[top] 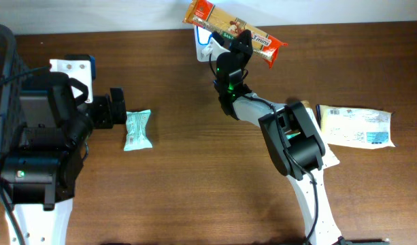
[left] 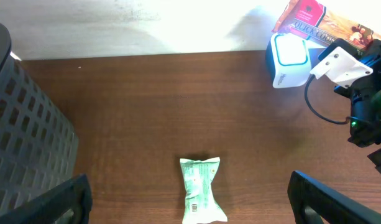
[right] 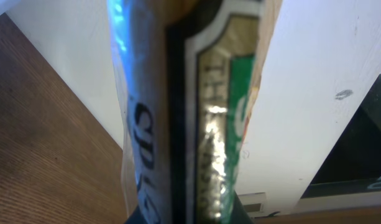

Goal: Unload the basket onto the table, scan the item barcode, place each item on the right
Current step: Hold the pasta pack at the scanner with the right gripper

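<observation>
My right gripper [top: 239, 42] is shut on an orange spaghetti packet [top: 225, 26], held up at the table's far edge just above the white and blue scanner [top: 204, 43]. In the right wrist view the packet [right: 196, 118] fills the frame edge-on, and the jaws [right: 189, 219] barely show at the bottom. No barcode is readable there. The left wrist view catches the scanner [left: 288, 59] and the packet [left: 314, 18] at the top right. My left gripper [top: 118, 107] stands wide open, just left of a green packet [top: 137, 129] lying flat. That green packet [left: 201, 190] lies well below the spread fingers [left: 311, 196].
A black mesh basket [top: 0, 75] stands at the far left, close beside the left arm [left: 25, 124]. A cream and yellow packet [top: 356, 127] lies flat on the table's right side, beside the right arm. A black cable [left: 317, 112] hangs off the right arm near the scanner.
</observation>
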`<state>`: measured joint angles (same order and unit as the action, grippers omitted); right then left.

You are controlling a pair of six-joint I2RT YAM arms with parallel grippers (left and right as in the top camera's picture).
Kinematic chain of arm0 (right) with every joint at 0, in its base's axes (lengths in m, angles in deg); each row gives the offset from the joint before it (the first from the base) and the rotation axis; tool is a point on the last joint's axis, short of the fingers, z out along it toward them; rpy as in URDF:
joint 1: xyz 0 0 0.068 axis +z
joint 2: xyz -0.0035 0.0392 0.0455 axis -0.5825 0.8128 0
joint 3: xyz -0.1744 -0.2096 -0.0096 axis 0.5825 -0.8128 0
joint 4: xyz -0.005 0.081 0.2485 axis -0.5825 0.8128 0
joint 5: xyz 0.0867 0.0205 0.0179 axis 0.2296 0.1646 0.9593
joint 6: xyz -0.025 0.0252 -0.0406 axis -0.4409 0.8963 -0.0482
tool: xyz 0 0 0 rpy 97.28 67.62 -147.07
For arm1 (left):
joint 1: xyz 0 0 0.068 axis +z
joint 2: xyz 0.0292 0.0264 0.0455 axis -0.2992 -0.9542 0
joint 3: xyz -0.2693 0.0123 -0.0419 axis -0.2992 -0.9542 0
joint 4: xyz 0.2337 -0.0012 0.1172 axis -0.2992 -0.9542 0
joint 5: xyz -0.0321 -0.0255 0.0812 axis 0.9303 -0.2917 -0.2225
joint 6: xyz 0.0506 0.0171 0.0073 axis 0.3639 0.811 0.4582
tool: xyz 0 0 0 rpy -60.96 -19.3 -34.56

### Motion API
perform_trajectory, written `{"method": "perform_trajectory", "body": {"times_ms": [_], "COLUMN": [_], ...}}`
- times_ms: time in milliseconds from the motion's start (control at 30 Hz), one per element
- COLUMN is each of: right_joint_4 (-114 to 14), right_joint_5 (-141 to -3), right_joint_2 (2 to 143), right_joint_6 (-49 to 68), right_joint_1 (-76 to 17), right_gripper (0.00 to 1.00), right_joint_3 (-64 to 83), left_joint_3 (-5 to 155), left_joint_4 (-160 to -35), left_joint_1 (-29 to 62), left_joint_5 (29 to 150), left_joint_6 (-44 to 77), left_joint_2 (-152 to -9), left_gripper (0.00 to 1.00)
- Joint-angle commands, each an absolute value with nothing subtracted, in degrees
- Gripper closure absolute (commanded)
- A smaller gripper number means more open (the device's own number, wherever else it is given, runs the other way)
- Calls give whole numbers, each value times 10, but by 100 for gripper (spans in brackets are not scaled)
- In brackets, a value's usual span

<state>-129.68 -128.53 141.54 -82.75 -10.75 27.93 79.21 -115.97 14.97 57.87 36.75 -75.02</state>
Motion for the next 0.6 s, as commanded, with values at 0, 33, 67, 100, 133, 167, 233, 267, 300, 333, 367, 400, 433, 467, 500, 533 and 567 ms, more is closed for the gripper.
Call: {"method": "perform_trajectory", "body": {"times_ms": [0, 33, 67, 100, 133, 167, 233, 267, 300, 333, 367, 400, 433, 467, 500, 533, 567], "right_joint_4": [-1315, -1315, -1315, -1318, -1319, -1319, -1319, -1318, -1313, -1304, -1297, -1292, -1266, -1237, -1149, -1098, -1043], "right_joint_5": [-1284, -1284, -1284, -1284, -1284, -1284, -1288, -1290, -1290, -1290, -1290, -1290, -1288, -1288, -1286, -1281, -1269], "right_joint_2": [1383, 1383, 1383, 1383, 1383, 1383, 1380, 1374, 1367, 1357, 1348, 1339, 1321, 1309, 1278, 1259, 1236], "right_joint_6": [-805, -805, -805, -805, -805, -805, -795, -773, -760, -758, -758, -758, -750, -731, -674, -639, -594], "right_joint_1": [-106, -101, -94, -86, -76, -72, -64, -60, -56, -51, -46, -42, -36, -32, -25, -21, -16], "right_gripper": [96, 96, 96, 96, 96, 96, 96, 96, 96, 96, 96, 96, 96, 96, 96, 96, 96], "right_joint_3": [309, 309, 309, 309, 309, 309, 309, 309, 308, 308, 308, 308, 308, 308, 308, 308, 308], "left_joint_3": [795, 795, 795, 795, 795, 795, 795, 795, 795, 795, 795, 795, 795, 795, 795, 795, 795], "left_joint_4": [-1159, -1159, -1159, -1159, -1159, -1159, -1159, -1159, -1159, -1159, -1159, -1159, -1159, -1159, -1159, -1159, -1159], "left_joint_1": [151, 151, 151, 151, 151, 151, 151, 151, 151, 151, 151, 151, 151, 151, 151, 151, 151], "left_joint_5": [575, 575, 575, 575, 575, 575, 575, 575, 575, 575, 575, 575, 575, 575, 575, 575, 575], "left_joint_6": [374, 374, 374, 374, 374, 374, 374, 374, 374, 374, 374, 374, 374, 374, 374, 374, 374], "left_joint_2": [-747, -747, -747, -747, -747, -747, -747, -747, -747, -747, -747, -747, -747, -747, -747, -747, -747], "left_gripper": [1, 1, 1, 1, 1, 1, 1, 1, 1, 1, 1, 1, 1, 1, 1, 1, 1]}}
